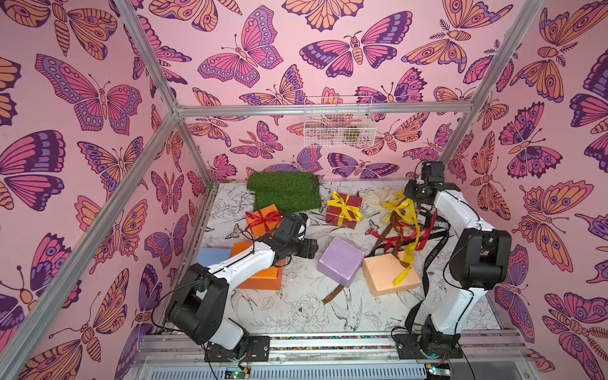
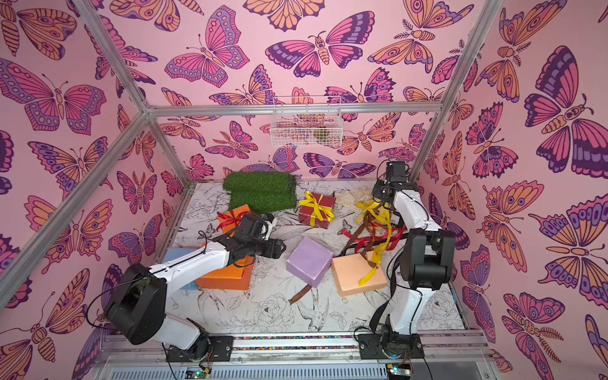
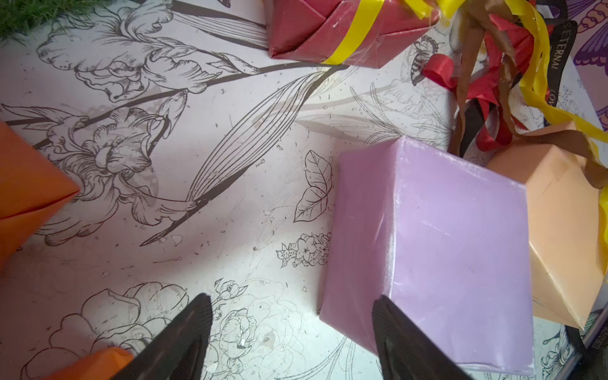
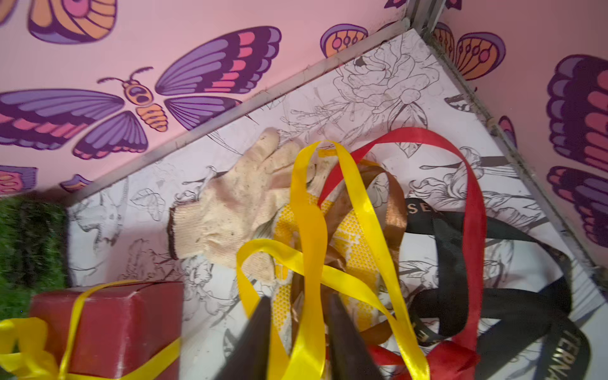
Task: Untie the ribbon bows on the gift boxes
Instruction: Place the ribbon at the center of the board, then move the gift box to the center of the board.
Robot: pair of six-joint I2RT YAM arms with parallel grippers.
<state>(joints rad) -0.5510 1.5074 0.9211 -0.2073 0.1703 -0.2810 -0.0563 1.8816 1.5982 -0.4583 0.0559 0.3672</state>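
Ribbons (image 1: pixel 401 230) lie tangled at the worktop's (image 1: pixel 296 306) far right corner. Only wrist views show the jaws: right gripper (image 4: pixel 298 296) half-parted with yellow ribbon (image 4: pixel 309 230) between, left gripper (image 3: pixel 291 297) wide, empty, beside the lilac box (image 3: pixel 444 246).

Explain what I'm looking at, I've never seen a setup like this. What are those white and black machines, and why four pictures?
Those are robot arms, the left arm and the right arm, each ending in a two-finger gripper. Two pictures look down from overhead; two come from a camera on each wrist. On the table lie six wrapped boxes. The dark red box has a yellow bow and the small orange box a red bow; the lilac box, peach box, large orange box and pale blue box show none. Loose ribbons lie partly over a glove. The left gripper is open and empty beside the lilac box. The right gripper has its jaws apart, a yellow ribbon running between them.
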